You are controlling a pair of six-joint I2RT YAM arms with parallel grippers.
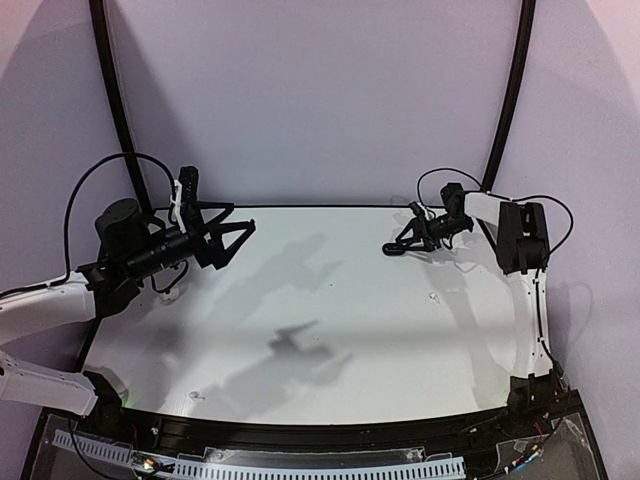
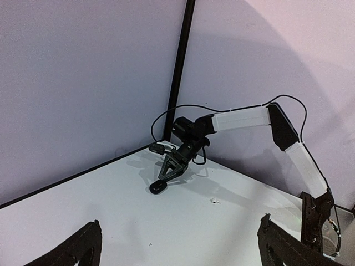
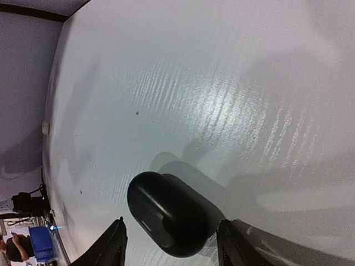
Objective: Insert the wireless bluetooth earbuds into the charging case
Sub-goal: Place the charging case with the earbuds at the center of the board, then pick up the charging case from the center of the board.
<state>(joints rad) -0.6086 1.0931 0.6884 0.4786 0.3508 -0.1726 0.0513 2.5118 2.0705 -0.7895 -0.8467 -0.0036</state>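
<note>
Glossy black oval charging case (image 3: pixel 163 210) lies on the sheeny white worktop (image 3: pixel 222 83) between parted fingers of the right claw (image 3: pixel 171 223); left claw (image 2: pixel 179 221) gapes wide.

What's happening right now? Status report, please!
Left pincer open, empty. Right pincer straddles black case on table, grip unclear. One white earbud loose nearby. Nothing blocking.

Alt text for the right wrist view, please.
A black oval charging case lies on the white table between the right gripper's two spread fingers, whose tips frame the picture's bottom edge.
</note>
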